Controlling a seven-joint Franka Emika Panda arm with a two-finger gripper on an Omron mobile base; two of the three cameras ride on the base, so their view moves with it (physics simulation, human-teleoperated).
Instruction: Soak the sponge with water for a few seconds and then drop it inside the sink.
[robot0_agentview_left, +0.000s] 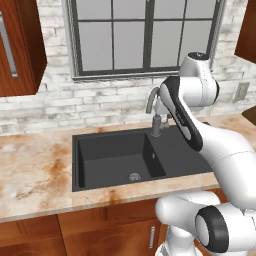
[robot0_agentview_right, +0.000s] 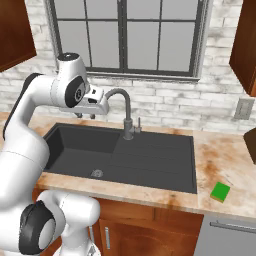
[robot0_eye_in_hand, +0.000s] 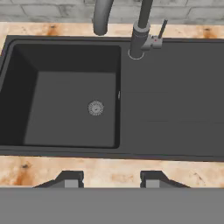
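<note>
The marbled tan counter (robot0_agentview_right: 225, 155) ran under the window, with the dark sink (robot0_agentview_right: 150, 165) set into it, basin at nine o'clock and drainboard at three. The grey faucet (robot0_agentview_right: 127, 117) stood at the sink's twelve o'clock edge. The green sponge (robot0_agentview_right: 220, 192) lay flat on the counter, out at four o'clock, apart from the drainboard.

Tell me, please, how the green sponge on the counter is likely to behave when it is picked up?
The sponge is a small flat block, so probably light and unlikely to roll. Being sponge, it may squash somewhat under a grip. It lies flat on the counter, leaving only low edges to pinch.
</note>
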